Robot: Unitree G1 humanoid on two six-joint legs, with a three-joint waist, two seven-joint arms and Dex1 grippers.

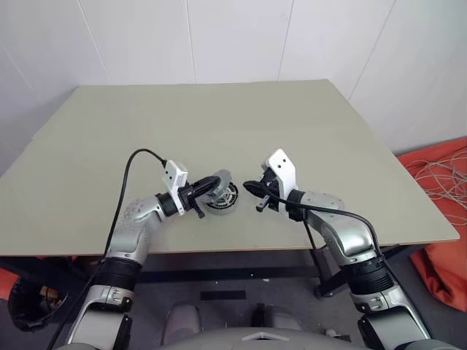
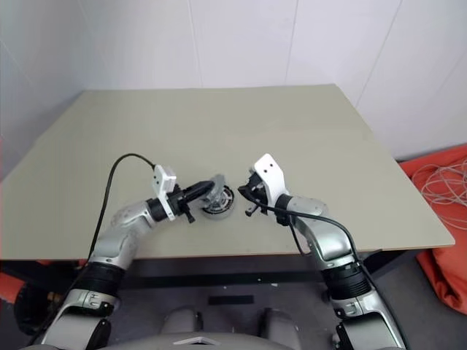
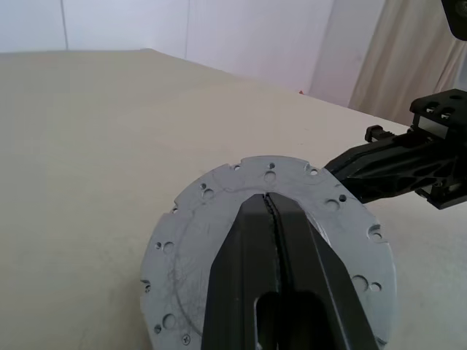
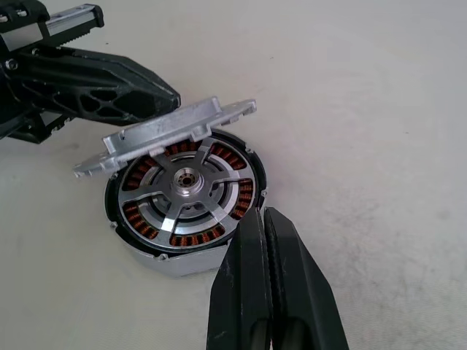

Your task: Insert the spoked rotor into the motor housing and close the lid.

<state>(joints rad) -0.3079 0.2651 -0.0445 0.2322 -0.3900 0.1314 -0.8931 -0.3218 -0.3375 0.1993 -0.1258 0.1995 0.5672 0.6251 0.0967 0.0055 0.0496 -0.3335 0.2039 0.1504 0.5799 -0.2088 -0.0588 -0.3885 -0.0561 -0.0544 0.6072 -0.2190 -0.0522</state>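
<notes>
White walls stand behind a beige table [image 1: 328,146]. Near its front edge, about midway along, lies the motor housing [image 4: 219,240], with the spoked rotor [image 4: 191,186] seated inside it, copper windings showing between the spokes. The lid [image 4: 164,131] sits tilted over the housing's far side, one edge raised, leaving the rotor mostly uncovered. The left gripper [image 1: 206,187], fingers pressed together, lies on top of the lid. The right gripper [image 1: 252,187], fingers also together, hangs just beside the housing on its right, apart from it.
</notes>
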